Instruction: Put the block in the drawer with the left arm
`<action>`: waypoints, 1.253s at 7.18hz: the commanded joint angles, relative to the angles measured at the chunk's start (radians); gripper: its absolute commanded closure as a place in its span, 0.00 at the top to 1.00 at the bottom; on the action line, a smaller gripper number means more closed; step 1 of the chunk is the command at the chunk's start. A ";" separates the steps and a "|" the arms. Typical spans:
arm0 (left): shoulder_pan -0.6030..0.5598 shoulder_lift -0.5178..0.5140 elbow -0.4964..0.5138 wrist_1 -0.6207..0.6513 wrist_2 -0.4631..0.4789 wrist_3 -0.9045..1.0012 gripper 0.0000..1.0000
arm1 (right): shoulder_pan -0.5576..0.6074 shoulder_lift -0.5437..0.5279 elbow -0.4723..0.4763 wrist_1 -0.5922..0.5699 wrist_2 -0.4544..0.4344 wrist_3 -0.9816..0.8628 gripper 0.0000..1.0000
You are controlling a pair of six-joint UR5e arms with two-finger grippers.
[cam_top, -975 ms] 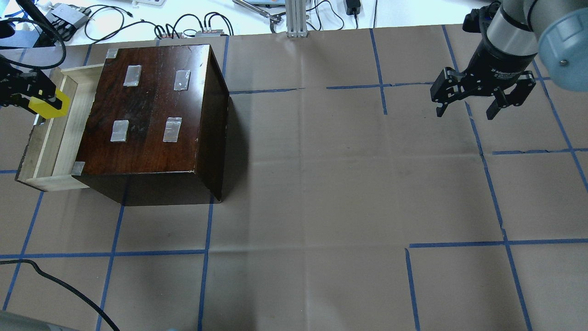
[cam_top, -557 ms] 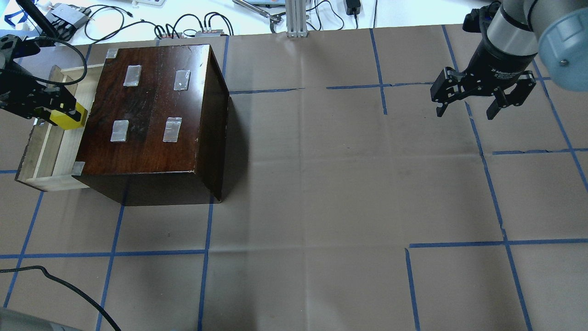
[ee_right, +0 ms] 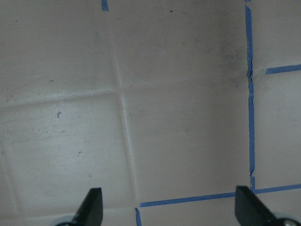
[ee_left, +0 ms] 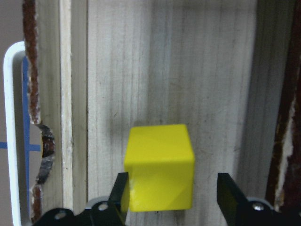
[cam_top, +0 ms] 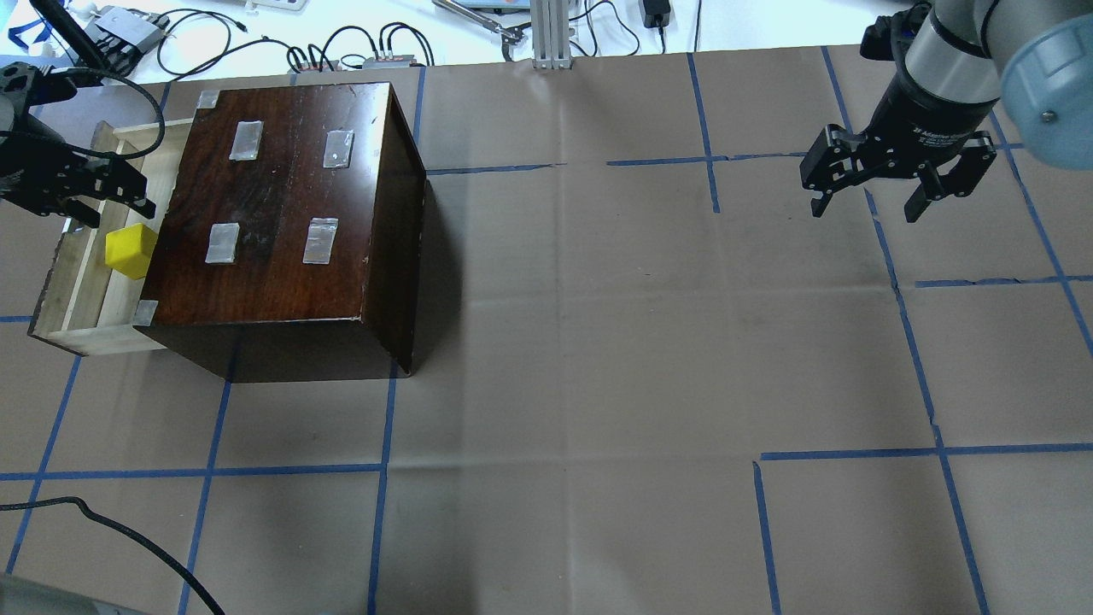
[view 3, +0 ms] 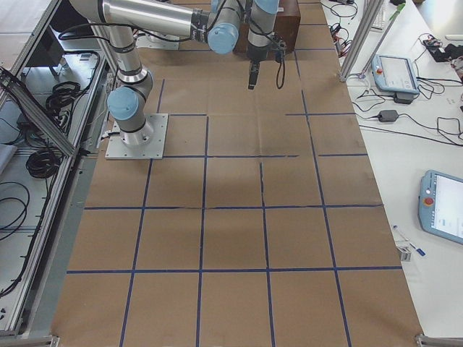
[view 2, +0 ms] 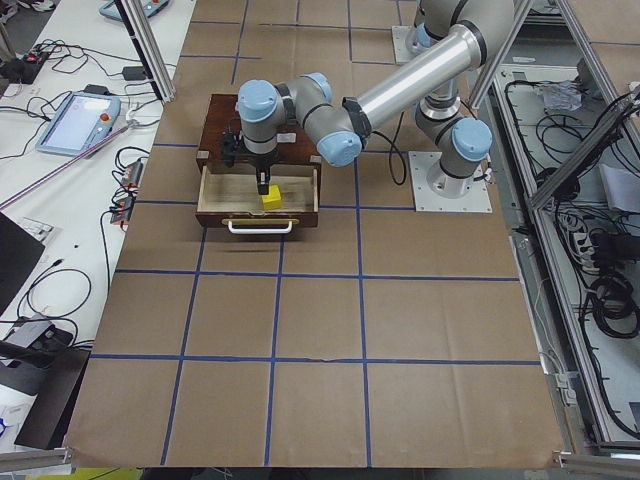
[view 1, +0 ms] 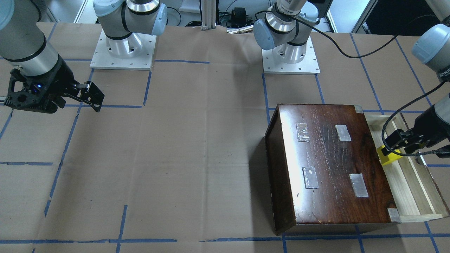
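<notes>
Yellow, small and cube-shaped, the block [cam_top: 130, 250] now sits free on the floor of the pale wooden drawer [cam_top: 85, 286], near the worktop's [cam_top: 598, 342] far left corner. The fingers of the black left gripper [cam_top: 109, 207], pinching it a moment ago, stand spread (placement looks done). The right gripper [cam_top: 866, 211] hangs spread and empty.

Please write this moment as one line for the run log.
block: in drawer, not gripped | left gripper: open, over block | right gripper: open, over table

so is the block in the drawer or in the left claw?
In the drawer. The block sits on the floor of the drawer; the left claw is open, jaws spread wider than the block.
</notes>
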 commanded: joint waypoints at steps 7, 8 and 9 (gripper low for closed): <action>-0.202 0.249 -0.002 -0.188 0.002 -0.321 0.99 | 0.000 0.001 0.000 0.000 0.000 0.000 1.00; -0.265 0.272 -0.006 -0.202 0.002 -0.393 0.99 | 0.000 0.000 0.000 0.000 0.000 0.000 1.00; -0.320 0.289 -0.015 -0.211 0.003 -0.458 0.99 | 0.000 0.000 0.000 0.000 0.000 0.000 1.00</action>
